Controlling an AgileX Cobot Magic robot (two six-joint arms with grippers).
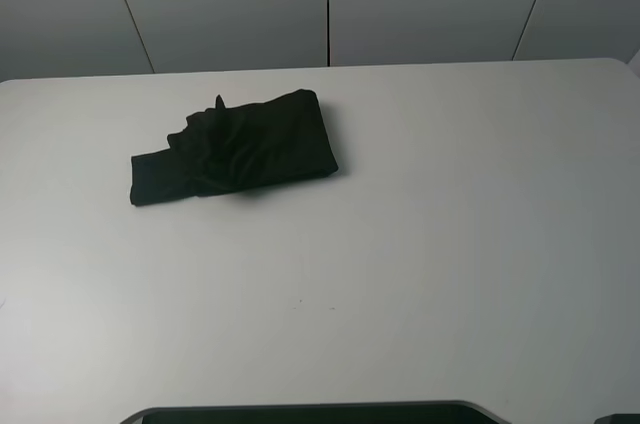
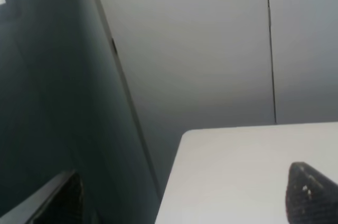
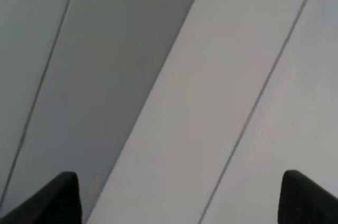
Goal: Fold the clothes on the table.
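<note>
I see the shirt [image 1: 232, 148] lying folded into a rough black slab on the table [image 1: 450, 244], up toward ten o'clock from the table's middle. Its right end is a neat squared edge; the left end steps down into a narrower strip, with rumpled folds and a small peak on top. No print shows. My left gripper [image 2: 179, 203] and right gripper [image 3: 179, 197] both stand spread wide, grasping nothing, aimed at the wall panels [image 1: 330, 4].

Left gripper [image 2: 185, 197] fingers spread wide; right gripper [image 3: 179, 197] likewise, both empty.
</note>
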